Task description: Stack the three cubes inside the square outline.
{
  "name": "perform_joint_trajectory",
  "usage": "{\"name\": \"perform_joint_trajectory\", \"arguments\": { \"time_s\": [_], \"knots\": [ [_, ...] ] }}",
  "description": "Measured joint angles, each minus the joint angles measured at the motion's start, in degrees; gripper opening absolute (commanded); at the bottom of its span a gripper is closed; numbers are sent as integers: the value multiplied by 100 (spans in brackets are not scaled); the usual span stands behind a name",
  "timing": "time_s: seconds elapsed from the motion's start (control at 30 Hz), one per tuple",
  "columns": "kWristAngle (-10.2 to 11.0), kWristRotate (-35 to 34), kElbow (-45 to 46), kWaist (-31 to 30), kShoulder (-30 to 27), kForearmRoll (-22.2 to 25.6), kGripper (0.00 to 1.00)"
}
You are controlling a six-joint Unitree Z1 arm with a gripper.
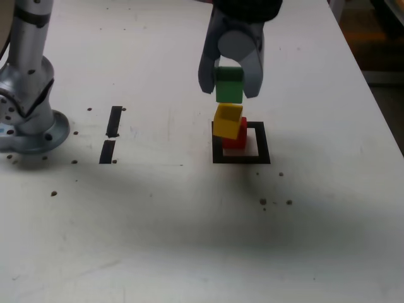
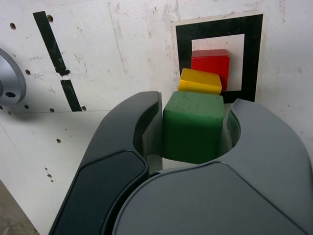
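Note:
The red cube [image 1: 237, 137] [image 2: 211, 66] rests inside the square outline [image 1: 260, 155] [image 2: 254, 54]. On top of it sits the yellow cube [image 1: 228, 121] [image 2: 199, 82], turned and overhanging toward the exterior view's left. My gripper [image 1: 229, 88] [image 2: 193, 129] is shut on the green cube [image 1: 228, 84] [image 2: 193, 126], which hangs just above the yellow cube. The green cube does not touch the yellow one.
Two short black tape strips [image 1: 112, 135] [image 2: 57, 61] lie to the exterior view's left of the outline. The arm's metal base [image 1: 28, 107] [image 2: 9, 83] stands at the exterior view's far left. The white table [image 1: 189, 240] has small screw holes, and its right edge [image 1: 379, 107] drops off.

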Motion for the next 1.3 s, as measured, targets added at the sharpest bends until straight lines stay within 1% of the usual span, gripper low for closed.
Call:
{"name": "perform_joint_trajectory", "arguments": {
  "time_s": [0.23, 0.33, 0.43, 0.5, 0.53, 0.7, 0.77, 0.83, 0.9, 0.97, 1.13, 1.3],
  "knots": [
    [4, 0, 68, 0, 165, -20, 9],
    [9, 0, 71, 0, 277, -29, 14],
    [39, 0, 77, 0, 283, -29, 23],
    [58, 0, 77, 0, 283, -29, 31],
    [65, 0, 77, 0, 284, -29, 36],
    [80, 0, 85, 0, 337, -39, 73],
    [82, 0, 85, 0, 344, -52, 85],
    [82, 0, 83, 0, 344, -56, 93],
    [82, 0, 77, 0, 344, -57, 98],
    [82, -1, 74, 0, 342, -56, 99],
    [103, -17, 116, 0, 225, -39, 100],
    [173, -1, 445, 81, -481, -13, 100]
  ]
}}
